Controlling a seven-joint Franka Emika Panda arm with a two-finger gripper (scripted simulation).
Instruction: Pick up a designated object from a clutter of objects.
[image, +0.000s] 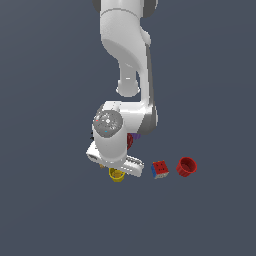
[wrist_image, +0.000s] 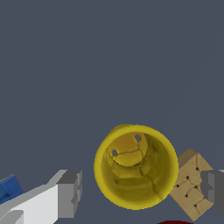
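Our gripper (wrist_image: 142, 192) hangs with its fingers (wrist_image: 70, 192) spread wide either side of the yellow cup (wrist_image: 135, 168), not touching it. A tan block (wrist_image: 190, 183) sits just beside the cup. We judge this the approach step; next we lower and close, keeping clear of the block.

Matt, crackled yellow cup (wrist_image: 136, 166); wood-like tan block (wrist_image: 190, 183) with small holes.

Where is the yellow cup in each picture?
Exterior view: the yellow cup peeks out under the arm, toward the exterior view's left of the puzzle cube.
Wrist view: the yellow cup fills the space between the tool fingers, seen from above.
Shared landmark: the tool over the cup.
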